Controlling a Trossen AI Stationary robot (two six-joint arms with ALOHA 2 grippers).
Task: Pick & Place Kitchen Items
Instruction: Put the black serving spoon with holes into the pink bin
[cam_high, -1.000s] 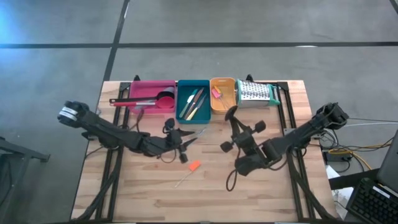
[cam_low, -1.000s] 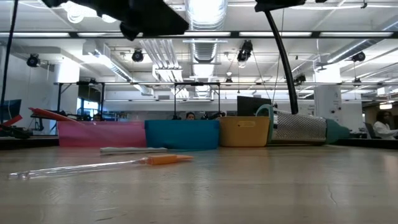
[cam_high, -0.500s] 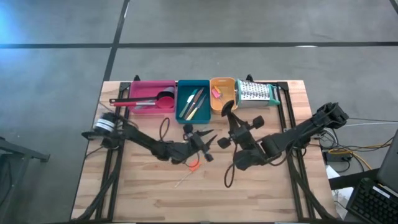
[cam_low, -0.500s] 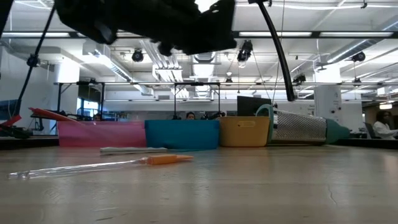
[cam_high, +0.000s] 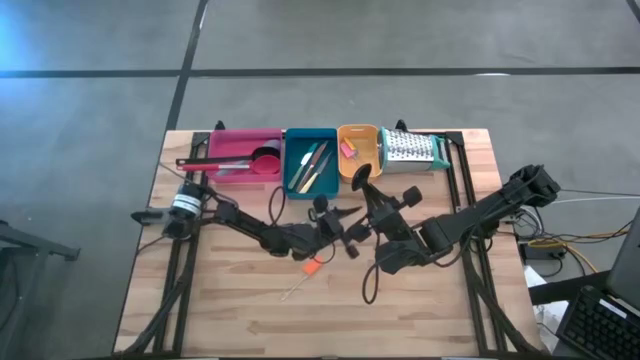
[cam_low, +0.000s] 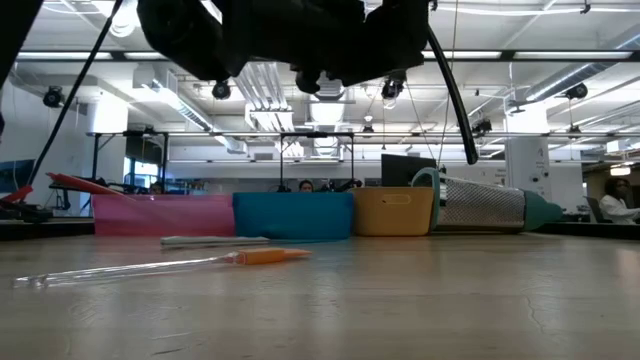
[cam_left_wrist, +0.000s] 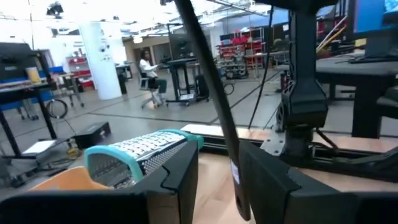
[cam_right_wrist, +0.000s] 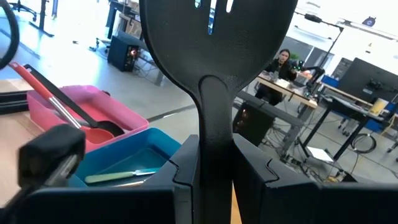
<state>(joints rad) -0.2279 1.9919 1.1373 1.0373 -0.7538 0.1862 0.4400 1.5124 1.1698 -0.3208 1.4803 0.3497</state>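
Observation:
My right gripper (cam_high: 374, 203) is shut on a black slotted turner, above the table's middle in front of the trays. The turner's head (cam_right_wrist: 217, 37) stands beyond the fingers, and its thin handle (cam_low: 452, 90) slants down, clear of the table. My left gripper (cam_high: 343, 224) is open and reaches in from the left, next to the right gripper. The handle (cam_left_wrist: 211, 81) crosses in front of its fingers, and its lower end shows in the gap between them; whether they touch it, I cannot tell. A clear-handled tool with an orange piece (cam_high: 310, 268) lies flat on the table. My right gripper pinches the turner's neck (cam_right_wrist: 216, 118), just below the slotted head, between its two fingers (cam_right_wrist: 186, 174). The fingers come from the table's right side, pointing toward the trays. The turner is lifted clear, with its head up and its handle hanging below.
A pink tray (cam_high: 243, 155) with a red spoon, a teal tray (cam_high: 311, 160) with knives and an orange tray (cam_high: 357, 150) stand in a row at the far edge. A metal grater (cam_high: 412, 148) lies to their right. A thin silver utensil (cam_low: 215, 240) lies in front of the trays.
My left gripper has travelled toward the table's right edge, over the orange-tipped tool, and has come up close to the right gripper and the turner. The turner stays lifted in the right gripper.

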